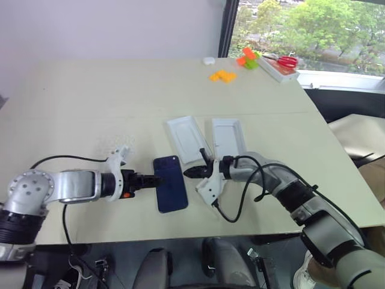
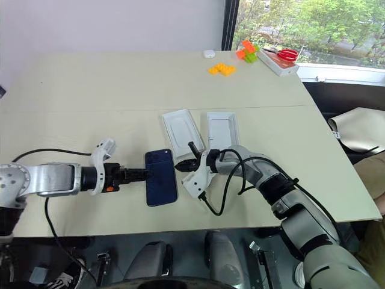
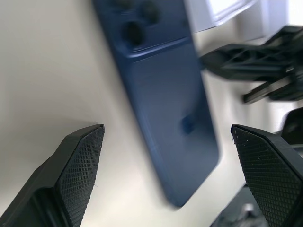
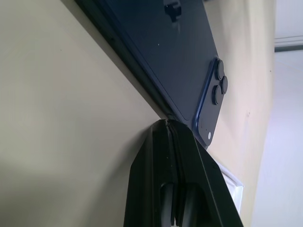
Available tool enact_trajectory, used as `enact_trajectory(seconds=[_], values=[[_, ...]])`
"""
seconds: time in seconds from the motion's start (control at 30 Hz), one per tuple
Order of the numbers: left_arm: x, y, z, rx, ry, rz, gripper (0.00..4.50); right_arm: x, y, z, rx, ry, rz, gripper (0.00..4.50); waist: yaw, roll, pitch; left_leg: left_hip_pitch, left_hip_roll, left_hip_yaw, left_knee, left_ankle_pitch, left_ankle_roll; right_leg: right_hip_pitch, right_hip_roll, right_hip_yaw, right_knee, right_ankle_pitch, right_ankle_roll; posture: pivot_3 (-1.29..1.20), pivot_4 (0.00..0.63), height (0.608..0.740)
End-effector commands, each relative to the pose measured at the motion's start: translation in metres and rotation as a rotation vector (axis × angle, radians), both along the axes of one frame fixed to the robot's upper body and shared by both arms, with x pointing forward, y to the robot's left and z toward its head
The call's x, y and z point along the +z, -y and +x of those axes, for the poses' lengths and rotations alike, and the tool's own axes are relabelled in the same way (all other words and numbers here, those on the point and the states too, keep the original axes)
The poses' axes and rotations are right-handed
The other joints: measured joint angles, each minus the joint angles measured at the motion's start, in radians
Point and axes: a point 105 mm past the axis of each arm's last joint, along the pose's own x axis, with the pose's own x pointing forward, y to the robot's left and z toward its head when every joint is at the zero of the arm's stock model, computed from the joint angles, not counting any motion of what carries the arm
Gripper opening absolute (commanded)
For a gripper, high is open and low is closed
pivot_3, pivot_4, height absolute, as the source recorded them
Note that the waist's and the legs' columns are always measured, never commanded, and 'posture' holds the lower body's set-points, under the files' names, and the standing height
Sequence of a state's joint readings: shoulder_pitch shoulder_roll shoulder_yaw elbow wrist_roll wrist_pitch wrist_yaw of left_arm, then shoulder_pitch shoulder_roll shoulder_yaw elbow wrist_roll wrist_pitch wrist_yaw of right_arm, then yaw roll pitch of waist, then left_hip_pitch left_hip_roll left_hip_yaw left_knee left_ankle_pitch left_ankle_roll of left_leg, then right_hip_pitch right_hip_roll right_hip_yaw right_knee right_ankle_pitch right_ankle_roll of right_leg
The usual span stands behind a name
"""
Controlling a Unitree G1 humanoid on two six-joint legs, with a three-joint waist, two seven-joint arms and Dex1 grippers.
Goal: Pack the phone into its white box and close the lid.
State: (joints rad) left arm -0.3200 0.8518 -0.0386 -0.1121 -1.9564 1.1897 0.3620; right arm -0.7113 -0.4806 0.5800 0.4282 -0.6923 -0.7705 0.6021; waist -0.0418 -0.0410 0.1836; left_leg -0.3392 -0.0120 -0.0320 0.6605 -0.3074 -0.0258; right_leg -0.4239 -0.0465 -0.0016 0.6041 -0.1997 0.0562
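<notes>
Dark navy-blue glossy slim phone (image 1: 170,183) lay flat on table, between grippers. Left gripper (image 1: 151,179) gaped wide, empty; right gripper (image 1: 187,173) pinched closed, empty. Likely rigid, slippery; best gripped across long edges.

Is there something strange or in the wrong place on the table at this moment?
Nothing looks damaged or spilled. The phone lies flat, back up, on the table, outside the two white trays beyond it. The shut right gripper points at its edge; the open left gripper is at its other side.
</notes>
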Motion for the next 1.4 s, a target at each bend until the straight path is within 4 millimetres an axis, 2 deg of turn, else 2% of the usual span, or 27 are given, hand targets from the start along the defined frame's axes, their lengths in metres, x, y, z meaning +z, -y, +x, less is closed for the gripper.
enact_trajectory(seconds=[0.03,0.23,0.4,0.47,0.53,0.7,1.1,1.2,1.4], values=[[-0.01,0.017,-0.003,-0.034,-0.049,-0.034,4.5,-0.016,-0.006,-0.009,0.021,-0.042,-0.022,0.03,0.001,0.0,0.0,0.0,0.0,0.0,0.0,0.0,0.0,0.0,0.0,0.0,0.0,0.0,0.0,0.0,0.15,0.74],[-0.016,0.034,0.003,-0.035,-0.099,-0.137,4.5,-0.014,-0.004,-0.009,0.012,-0.041,-0.019,0.03,0.01,0.007,-0.004,0.004,-0.001,-0.002,0.001,0.0,0.0,0.008,0.001,-0.001,-0.003,0.001,0.0,0.0,0.15,0.74],[0.006,0.041,0.012,-0.027,-0.03,-0.27,4.5,-0.015,0.001,-0.008,0.0,-0.043,-0.027,0.03,0.026,0.009,-0.004,0.006,-0.003,-0.004,0.001,0.0,0.0,0.013,0.001,-0.001,-0.008,0.0,0.001,0.0,0.15,0.74],[0.009,0.042,0.013,-0.026,-0.023,-0.298,4.5,-0.014,0.001,-0.009,-0.003,-0.047,-0.021,0.03,0.026,0.008,-0.004,0.004,-0.004,-0.005,0.001,0.0,0.0,0.013,0.001,-0.001,-0.008,0.0,0.001,0.0,0.15,0.74],[0.007,0.038,0.012,-0.02,-0.029,-0.283,4.5,-0.014,0.001,-0.009,-0.003,-0.047,-0.022,0.03,0.018,0.004,-0.002,0.001,-0.004,-0.006,0.001,0.0,0.0,0.009,0.001,-0.001,-0.008,0.001,0.001,0.0,0.15,0.74],[0.011,0.037,0.012,-0.015,-0.004,-0.262,4.5,-0.015,0.0,-0.01,-0.003,-0.051,-0.019,0.03,0.01,0.003,-0.003,-0.001,-0.002,-0.004,-0.012,0.003,-0.006,0.0,0.001,0.0,-0.008,0.003,-0.003,0.0,0.15,0.74],[-0.001,0.022,0.006,0.028,-0.018,-0.138,4.5,-0.013,-0.002,-0.01,0.0,-0.054,-0.012,0.03,0.0,0.003,-0.002,-0.001,-0.001,-0.003,-0.013,0.004,-0.007,-0.001,0.001,0.0,-0.008,0.002,-0.003,0.0,0.15,0.74],[-0.001,0.02,0.006,0.04,-0.014,-0.148,3.64,-0.013,-0.001,-0.01,0.001,-0.055,-0.013,0.0,0.0,0.003,-0.002,-0.001,-0.001,-0.003,-0.014,0.004,-0.007,-0.001,0.001,0.001,-0.008,0.002,-0.004,0.0,0.15,0.74],[-0.003,0.017,0.006,0.074,-0.023,-0.183,0.59,-0.013,-0.001,-0.011,0.0,-0.057,-0.016,0.0,0.003,0.002,-0.002,-0.001,-0.002,-0.003,-0.014,0.004,-0.007,-0.001,0.001,0.0,-0.009,0.002,-0.004,0.0,0.15,0.74]])
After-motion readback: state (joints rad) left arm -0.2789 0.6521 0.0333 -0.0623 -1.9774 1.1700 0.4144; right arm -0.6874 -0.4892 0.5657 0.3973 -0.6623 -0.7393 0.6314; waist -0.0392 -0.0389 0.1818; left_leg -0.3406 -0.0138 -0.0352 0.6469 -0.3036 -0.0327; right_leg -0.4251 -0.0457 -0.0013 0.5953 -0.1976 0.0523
